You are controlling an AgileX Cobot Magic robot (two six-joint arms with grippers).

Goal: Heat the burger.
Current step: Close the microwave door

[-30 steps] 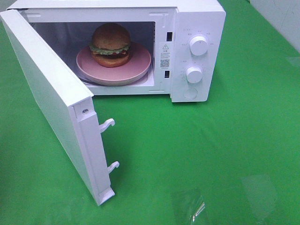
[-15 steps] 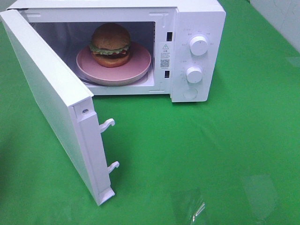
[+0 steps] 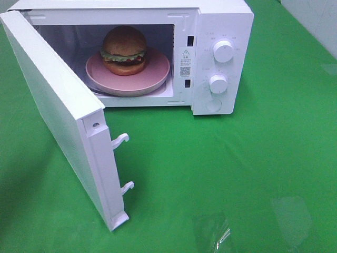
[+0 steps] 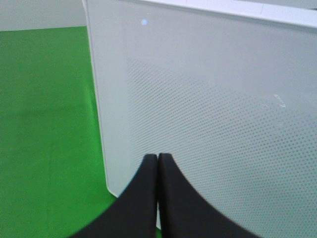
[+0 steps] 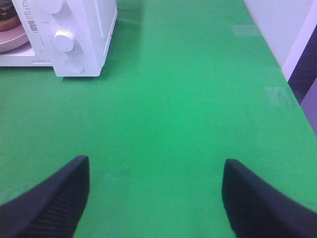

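A bright green cloth [image 3: 253,158] covers the counter [image 3: 295,132] from side to side, smooth and evenly lit from above. A few pale glossy patches [image 3: 291,212] catch the light near its front. A pale wall [image 3: 316,16] rises just past the far right corner. In the right wrist view, a dark strip [image 5: 304,74] runs along the foot of that wall.

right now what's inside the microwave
The burger sits on a pink plate in the microwave. What is under the plate is covered, and the open door hides part of the cavity's left side.
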